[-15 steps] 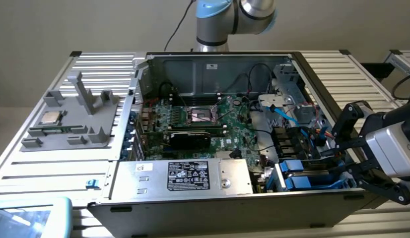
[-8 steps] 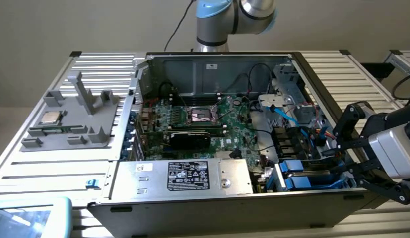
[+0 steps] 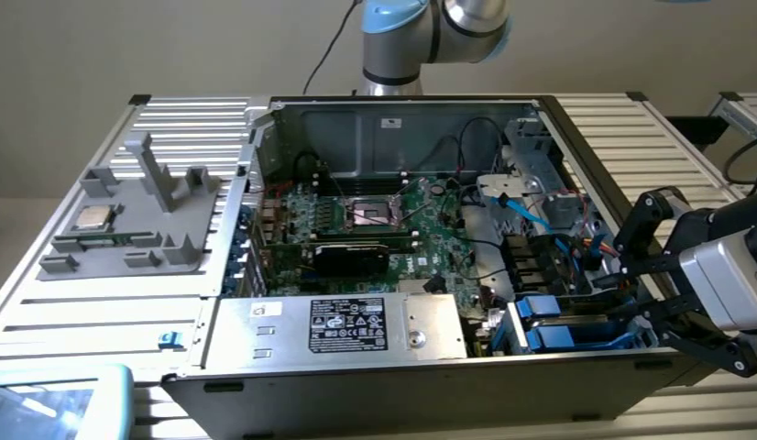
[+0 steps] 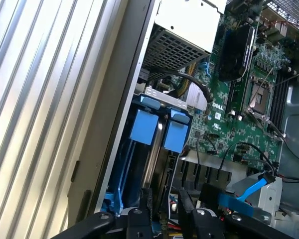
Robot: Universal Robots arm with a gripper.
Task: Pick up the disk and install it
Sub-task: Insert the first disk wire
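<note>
Exterior view: high, angled down over computer case [image 3: 354, 371]. Wrist view: close behind gripper [image 4: 162, 206]. Shared: drive bay [image 3: 562, 323], motherboard [image 3: 430, 246].

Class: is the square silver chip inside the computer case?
No; the chip sits on the grey tray beside the case.

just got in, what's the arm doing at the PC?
The arm's gripper is reaching into the open computer case, at the drive bay in the corner on the exterior view's right. It is right at the disk, which stands on edge in the bay in its blue bracket. I can't tell whether the gripper has actually clamped it. The grey parts tray beside the case holds a CPU chip.
</note>
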